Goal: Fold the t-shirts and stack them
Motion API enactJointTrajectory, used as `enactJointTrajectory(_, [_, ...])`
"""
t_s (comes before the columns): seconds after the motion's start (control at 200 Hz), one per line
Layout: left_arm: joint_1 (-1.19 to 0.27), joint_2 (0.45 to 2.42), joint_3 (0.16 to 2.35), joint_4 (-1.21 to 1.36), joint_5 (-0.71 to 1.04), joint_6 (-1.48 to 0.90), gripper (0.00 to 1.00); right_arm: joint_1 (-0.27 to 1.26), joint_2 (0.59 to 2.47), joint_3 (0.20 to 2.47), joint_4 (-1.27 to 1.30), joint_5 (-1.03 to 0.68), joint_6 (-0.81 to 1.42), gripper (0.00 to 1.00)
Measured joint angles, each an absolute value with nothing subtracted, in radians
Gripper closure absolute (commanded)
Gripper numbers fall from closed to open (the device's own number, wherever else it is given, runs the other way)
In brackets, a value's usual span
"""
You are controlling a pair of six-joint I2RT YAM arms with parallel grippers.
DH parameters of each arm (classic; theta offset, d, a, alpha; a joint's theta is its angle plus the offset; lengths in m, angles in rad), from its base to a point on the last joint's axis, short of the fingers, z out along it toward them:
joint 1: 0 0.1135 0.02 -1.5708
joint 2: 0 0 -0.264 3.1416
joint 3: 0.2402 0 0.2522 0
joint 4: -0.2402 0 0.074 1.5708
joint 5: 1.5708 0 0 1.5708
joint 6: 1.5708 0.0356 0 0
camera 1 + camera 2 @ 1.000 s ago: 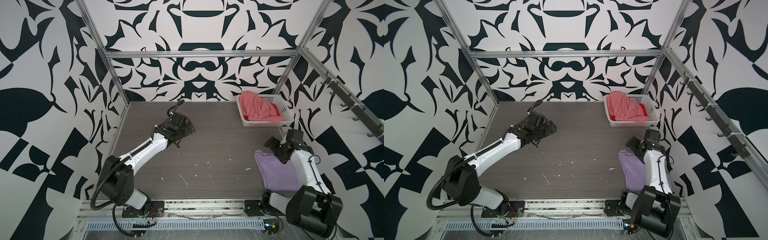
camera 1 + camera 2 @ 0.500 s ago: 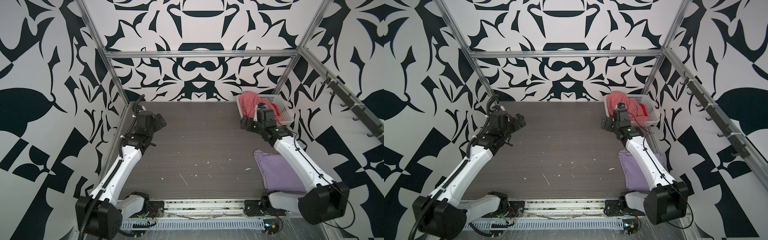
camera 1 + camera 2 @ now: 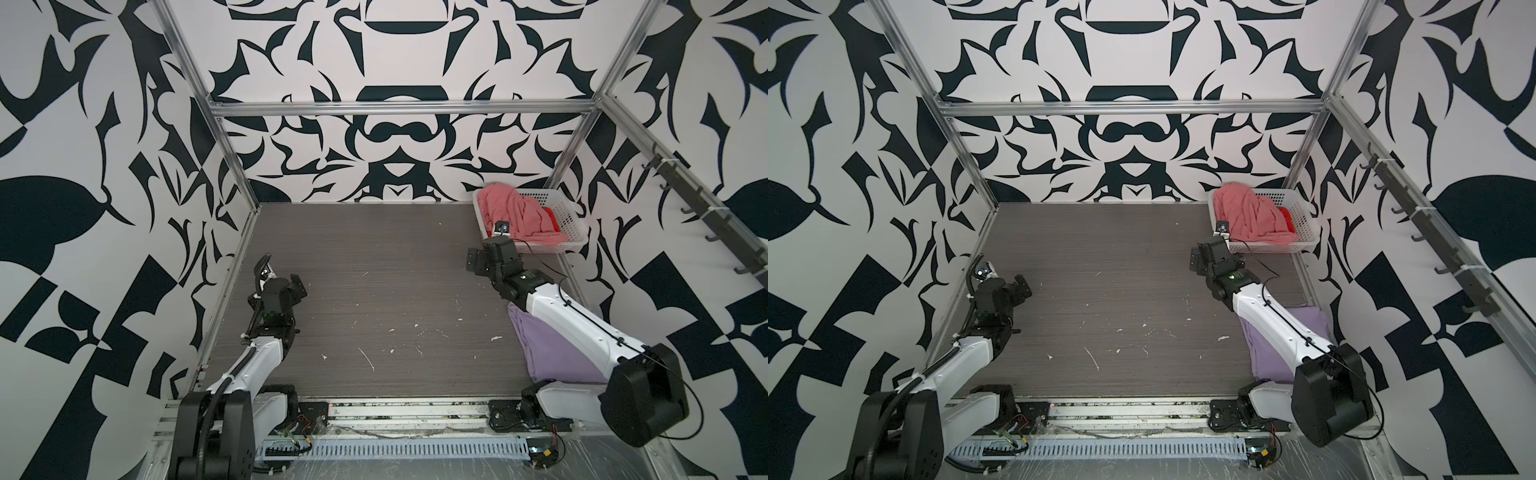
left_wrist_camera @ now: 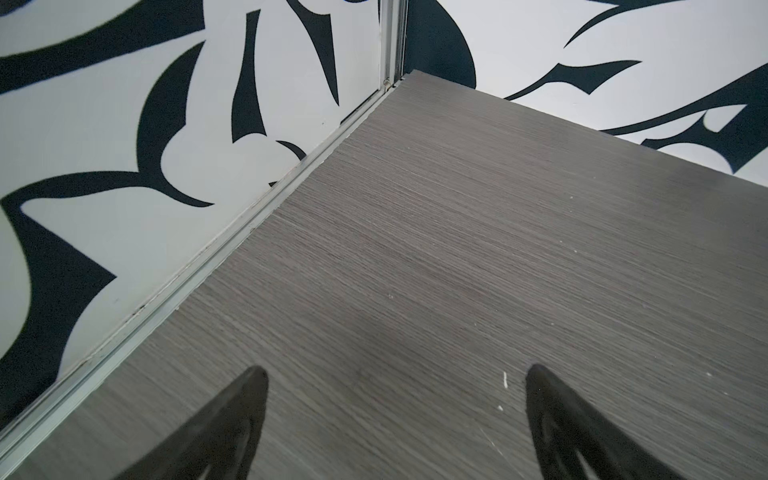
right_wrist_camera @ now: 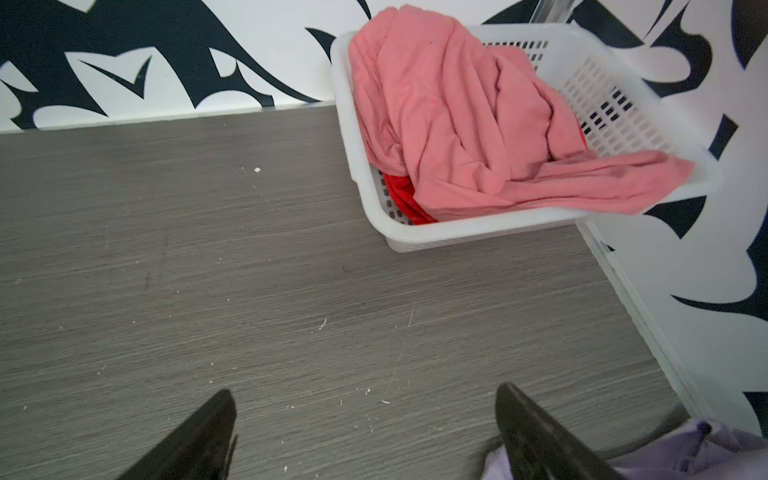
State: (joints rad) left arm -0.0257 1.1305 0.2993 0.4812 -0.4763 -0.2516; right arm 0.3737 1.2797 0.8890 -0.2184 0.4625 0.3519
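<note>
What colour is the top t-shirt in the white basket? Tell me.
The top t-shirt is salmon pink, clearest in the right wrist view.

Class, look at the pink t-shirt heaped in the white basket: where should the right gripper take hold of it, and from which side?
Probably the flap of the pink t-shirt draped over the near rim of the basket. Come from above on the table side, where the open right gripper hovers: the flap lies thin and free, clear of the red t-shirt underneath.
</note>
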Motion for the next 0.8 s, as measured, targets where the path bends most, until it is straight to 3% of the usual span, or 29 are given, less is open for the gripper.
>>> enactJointTrajectory(0.315, [-0.023, 1.572, 0.319, 0.889, -0.437, -0.123, 0.01, 0.356, 1.229, 0.765, -0.134, 0.649, 0.312, 0.01])
enactJointTrajectory(0.585, [0.010, 1.578, 0.347, 0.932, -0.391, -0.122, 0.01, 0.121, 1.172, 0.484, 0.190, 0.620, 0.290, 0.01])
enactJointTrajectory(0.8, [0.010, 1.578, 0.348, 0.939, -0.378, -0.122, 0.01, 0.108, 1.325, 0.323, 0.503, 0.561, 0.218, 0.02])
